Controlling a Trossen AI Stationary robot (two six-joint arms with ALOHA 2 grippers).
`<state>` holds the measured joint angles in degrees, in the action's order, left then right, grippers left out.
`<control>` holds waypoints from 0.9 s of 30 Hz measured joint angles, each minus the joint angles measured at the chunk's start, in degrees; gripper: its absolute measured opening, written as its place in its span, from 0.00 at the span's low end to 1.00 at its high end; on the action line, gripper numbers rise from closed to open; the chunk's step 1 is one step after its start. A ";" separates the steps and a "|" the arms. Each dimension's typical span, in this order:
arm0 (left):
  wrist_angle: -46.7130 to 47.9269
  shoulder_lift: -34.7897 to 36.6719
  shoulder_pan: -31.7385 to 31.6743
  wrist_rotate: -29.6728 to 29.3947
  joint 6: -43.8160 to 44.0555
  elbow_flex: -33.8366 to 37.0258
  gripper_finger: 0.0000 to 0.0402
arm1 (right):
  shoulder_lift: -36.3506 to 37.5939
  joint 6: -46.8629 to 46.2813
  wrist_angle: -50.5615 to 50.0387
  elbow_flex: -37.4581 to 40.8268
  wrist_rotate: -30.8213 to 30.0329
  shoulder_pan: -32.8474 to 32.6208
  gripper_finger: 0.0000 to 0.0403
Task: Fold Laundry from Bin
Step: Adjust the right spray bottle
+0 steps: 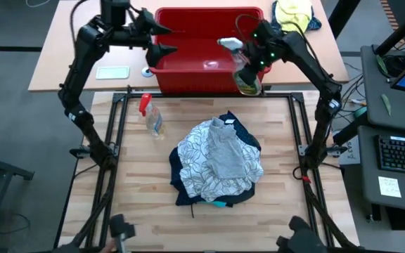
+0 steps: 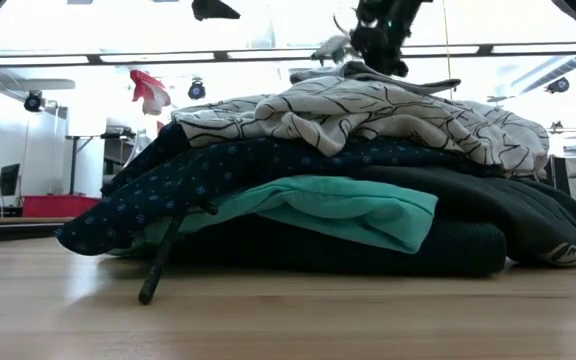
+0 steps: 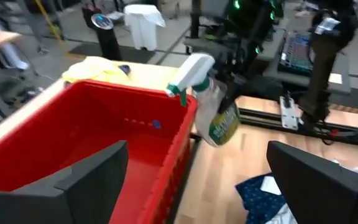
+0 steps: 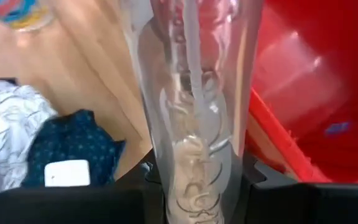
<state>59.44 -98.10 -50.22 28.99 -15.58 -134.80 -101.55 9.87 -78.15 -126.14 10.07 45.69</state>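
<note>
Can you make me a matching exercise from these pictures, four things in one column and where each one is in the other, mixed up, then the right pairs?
Things:
1. white-capped spray bottle
2. red-capped spray bottle
3. pile of laundry
4. left gripper

Places:
A. standing on the wooden table, left of the pile
B. open above the left end of the red bin
C. held in the right gripper at the bin's right end
D. heaped in the middle of the wooden table

Pairs: 1-C, 2-A, 3-D, 4-B
</note>
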 joint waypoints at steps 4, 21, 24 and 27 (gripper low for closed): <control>-0.29 1.70 -0.69 -1.59 -0.27 -0.17 0.89 | 7.14 -3.55 13.10 14.70 2.32 0.70 0.19; -3.20 4.15 -0.61 -4.45 -0.21 -0.04 0.85 | 44.52 -46.00 62.87 89.33 -40.25 -7.16 0.19; -4.66 3.48 -0.63 -4.47 -0.18 -0.04 0.85 | 45.62 -45.90 62.12 92.21 -48.27 -7.21 0.19; -5.64 2.94 -0.61 -4.46 0.06 -0.04 0.85 | 46.33 -46.56 62.76 93.03 -49.30 -6.60 0.19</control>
<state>53.80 -95.17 -50.83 24.53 -15.53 -134.85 -55.22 -36.69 -15.39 -33.12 -39.23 39.09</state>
